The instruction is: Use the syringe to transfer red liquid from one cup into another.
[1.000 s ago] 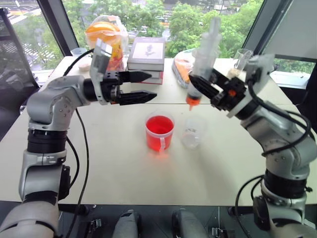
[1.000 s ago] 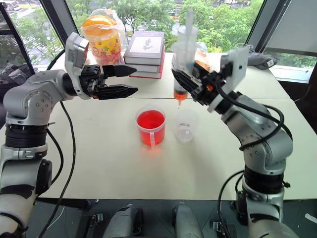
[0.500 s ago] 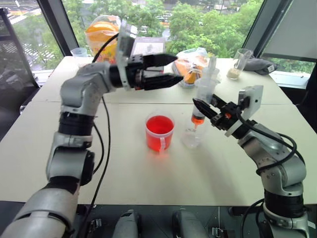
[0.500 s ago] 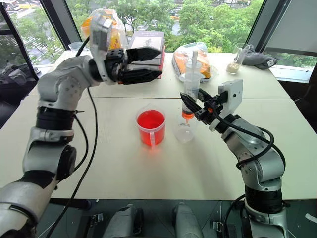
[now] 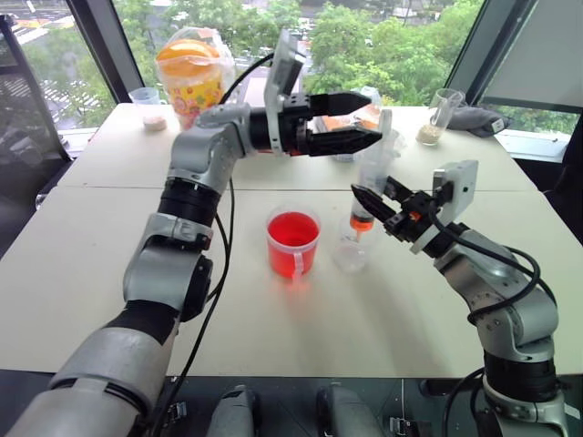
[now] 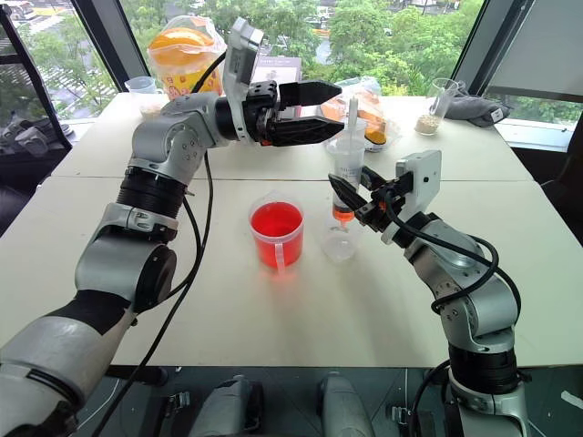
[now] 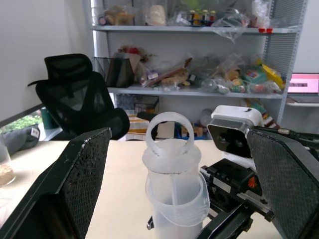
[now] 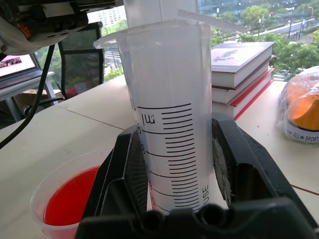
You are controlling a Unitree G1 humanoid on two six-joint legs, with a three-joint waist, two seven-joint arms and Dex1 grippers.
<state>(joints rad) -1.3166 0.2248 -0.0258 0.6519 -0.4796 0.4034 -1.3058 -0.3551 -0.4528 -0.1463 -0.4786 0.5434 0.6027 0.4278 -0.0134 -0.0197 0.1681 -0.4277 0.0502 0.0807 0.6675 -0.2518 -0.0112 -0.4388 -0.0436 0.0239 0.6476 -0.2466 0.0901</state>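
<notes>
The surface (image 5: 109,273) carries the red cup (image 5: 293,242) and, just beside it, the smaller clear cup (image 5: 352,248). The syringe (image 5: 372,178) stands upright, tip in the smaller cup, clamped at the barrel by the right hand (image 5: 375,202). The left hand (image 5: 351,118), fingers apart, hovers level at the plunger top.

A pale beige table (image 5: 109,273) stands before tall dark-framed windows (image 5: 474,45) bright with daylight and green trees, while the opposite side of the room holds a black mesh office chair (image 7: 79,94) and a white wall shelf (image 7: 199,59) crowded with bags and boxes.
</notes>
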